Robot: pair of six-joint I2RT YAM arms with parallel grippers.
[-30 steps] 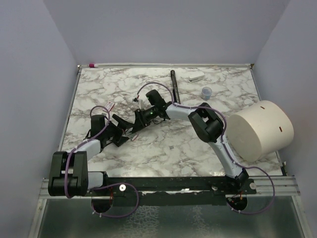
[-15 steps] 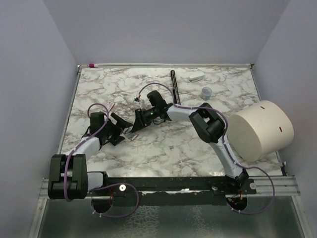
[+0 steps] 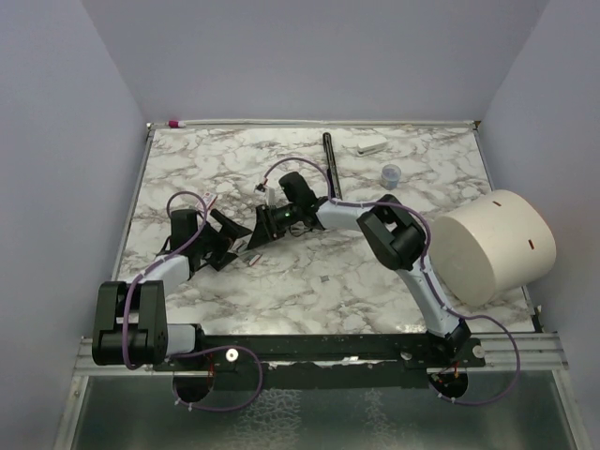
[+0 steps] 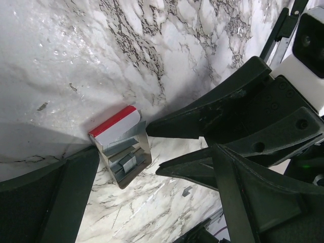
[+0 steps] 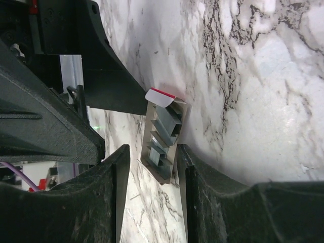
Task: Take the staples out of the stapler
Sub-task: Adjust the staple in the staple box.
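Observation:
The stapler, a thin black bar, lies at the back of the table and also shows at the top right of the left wrist view. The staples are grey ridged strips in a small open box with a red-and-white end. One loose staple lies beside the box. My right gripper is open, its fingers on either side of the box's near end. My left gripper is open, facing the box from the other side, its left finger by the box's corner. In the top view both grippers meet at the box.
A big cream cylinder lies at the right edge. A small white object and a small grey cap sit at the back right. A pink-tipped pen lies along the back wall. A loose speck lies mid-table.
My left arm has swung a little away from the near edge, bringing its gripper closer to the box. My right gripper has edged slightly left around the box.

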